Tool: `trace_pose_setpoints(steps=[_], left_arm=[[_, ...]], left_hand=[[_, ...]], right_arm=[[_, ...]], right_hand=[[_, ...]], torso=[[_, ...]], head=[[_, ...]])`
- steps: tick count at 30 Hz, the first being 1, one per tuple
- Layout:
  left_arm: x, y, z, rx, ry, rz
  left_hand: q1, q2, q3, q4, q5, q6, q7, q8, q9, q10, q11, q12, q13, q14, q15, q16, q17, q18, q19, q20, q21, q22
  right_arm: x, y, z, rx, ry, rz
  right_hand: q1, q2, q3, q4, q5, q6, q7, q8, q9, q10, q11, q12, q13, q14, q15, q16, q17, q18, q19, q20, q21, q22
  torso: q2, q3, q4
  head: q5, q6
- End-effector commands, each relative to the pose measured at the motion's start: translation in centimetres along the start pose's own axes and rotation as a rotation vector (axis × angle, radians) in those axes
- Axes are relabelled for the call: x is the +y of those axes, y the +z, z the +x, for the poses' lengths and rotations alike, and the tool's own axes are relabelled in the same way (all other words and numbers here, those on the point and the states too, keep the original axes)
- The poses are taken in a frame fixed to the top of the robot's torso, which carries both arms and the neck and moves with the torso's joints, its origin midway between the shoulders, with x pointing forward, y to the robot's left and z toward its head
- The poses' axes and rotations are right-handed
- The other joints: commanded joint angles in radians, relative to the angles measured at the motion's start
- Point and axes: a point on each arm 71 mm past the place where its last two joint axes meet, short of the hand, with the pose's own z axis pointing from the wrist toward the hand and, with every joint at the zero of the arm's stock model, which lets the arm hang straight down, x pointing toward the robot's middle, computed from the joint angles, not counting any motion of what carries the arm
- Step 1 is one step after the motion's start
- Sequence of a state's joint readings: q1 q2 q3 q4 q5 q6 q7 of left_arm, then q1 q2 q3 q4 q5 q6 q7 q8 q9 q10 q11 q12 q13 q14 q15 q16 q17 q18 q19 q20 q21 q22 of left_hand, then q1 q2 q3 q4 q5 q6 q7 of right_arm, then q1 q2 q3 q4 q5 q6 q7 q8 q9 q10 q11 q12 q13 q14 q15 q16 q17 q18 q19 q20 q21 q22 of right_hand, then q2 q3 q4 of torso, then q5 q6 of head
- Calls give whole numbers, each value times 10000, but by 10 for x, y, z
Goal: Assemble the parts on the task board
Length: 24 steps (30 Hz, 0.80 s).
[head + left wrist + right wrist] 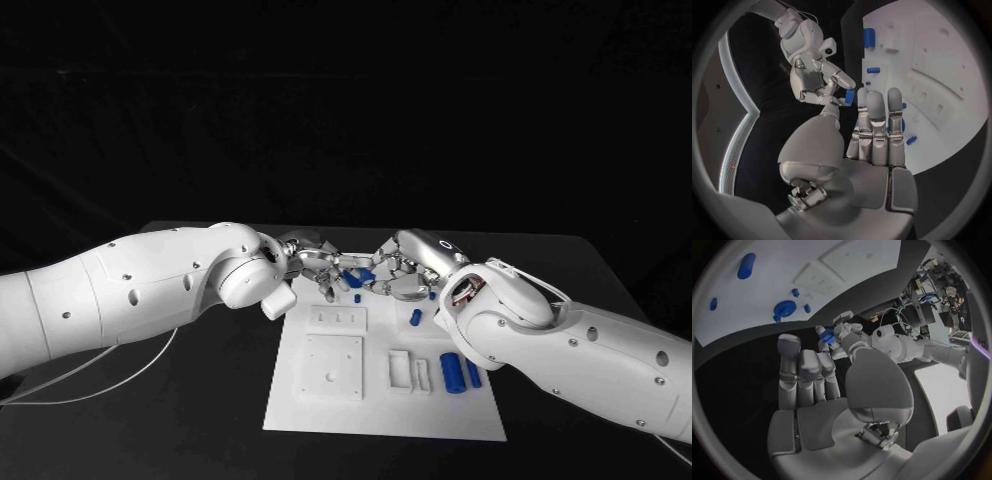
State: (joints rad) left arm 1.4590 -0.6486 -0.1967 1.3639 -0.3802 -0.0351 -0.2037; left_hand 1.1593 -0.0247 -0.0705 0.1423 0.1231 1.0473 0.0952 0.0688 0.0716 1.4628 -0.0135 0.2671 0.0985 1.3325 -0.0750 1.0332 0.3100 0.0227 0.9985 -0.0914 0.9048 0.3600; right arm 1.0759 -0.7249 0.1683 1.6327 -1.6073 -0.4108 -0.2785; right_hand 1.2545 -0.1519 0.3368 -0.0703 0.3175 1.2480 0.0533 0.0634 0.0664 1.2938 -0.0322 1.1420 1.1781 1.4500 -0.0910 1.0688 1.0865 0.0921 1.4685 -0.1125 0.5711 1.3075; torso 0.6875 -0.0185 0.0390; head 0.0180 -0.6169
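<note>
While both of my arms meet over the far end of the white board (384,400), I judge the step in hand to be passing or aligning one small blue part (361,276) between them. My left robot hand (320,264) and my right robot hand (407,268) hang close together well above the board's far part, and the blue part sits between their fingertips. From the left wrist view, my right robot hand (820,80) pinches that blue part (849,96) at its tips, while my left robot hand's fingers (877,125) stand straight and together, just beside it; I cannot tell whether they touch it. The right wrist view seems to show a blue piece at my left fingertips too, so who truly carries it stays unclear to me.

Other blue parts lie on the board: two cylinders (453,371) near its right edge and a small piece (417,317) further up, beside white fixture blocks (333,367).

Next, I think, the part must be secured by one robot hand alone, then carried down to its matching seat on the board.
</note>
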Motion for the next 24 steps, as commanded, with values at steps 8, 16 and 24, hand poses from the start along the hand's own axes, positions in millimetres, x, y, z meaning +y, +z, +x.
trace_pose_setpoints(steps=[8,16,24], left_arm=[[-2,0,9,731,410,91],[-3,-1,10,935,58,342],[-4,-1,13,1126,-242,385]], left_hand=[[529,596,-89,-751,2422,435,-132,-19,92,35,-39,-7,-57,-23,-59,87,12,-49,-71,-84,99,-19],[538,640,-47,-972,2793,660,-209,-29,132,118,-85,-73,-104,-27,-92,159,61,-79,-96,-125,162,10],[851,688,547,-1368,4942,1060,-344,12,410,101,-131,-206,-175,-46,-131,163,75,-79,-138,-170,231,54]], right_arm=[[4,0,2,114,-4,-159],[3,0,4,211,-34,-153],[4,1,5,319,-66,-206]], right_hand=[[117,29,-19,1,-24,8,-40,-6,17,-2,-55,-47,-11,9,-56,-35,-11,-170,466,-53,11,388],[118,33,-24,-5,-66,7,-40,-7,16,0,-53,-44,-7,9,-56,-48,-17,-171,464,-52,-1,378],[94,26,-55,8,-35,3,-43,-7,16,-2,-52,-43,-6,7,-54,-61,-22,-172,462,-51,-10,370]], torso=[[-1,-13,13],[0,-15,5],[1,-6,11]], head=[[-64,-50],[-83,-78],[-105,-96]])
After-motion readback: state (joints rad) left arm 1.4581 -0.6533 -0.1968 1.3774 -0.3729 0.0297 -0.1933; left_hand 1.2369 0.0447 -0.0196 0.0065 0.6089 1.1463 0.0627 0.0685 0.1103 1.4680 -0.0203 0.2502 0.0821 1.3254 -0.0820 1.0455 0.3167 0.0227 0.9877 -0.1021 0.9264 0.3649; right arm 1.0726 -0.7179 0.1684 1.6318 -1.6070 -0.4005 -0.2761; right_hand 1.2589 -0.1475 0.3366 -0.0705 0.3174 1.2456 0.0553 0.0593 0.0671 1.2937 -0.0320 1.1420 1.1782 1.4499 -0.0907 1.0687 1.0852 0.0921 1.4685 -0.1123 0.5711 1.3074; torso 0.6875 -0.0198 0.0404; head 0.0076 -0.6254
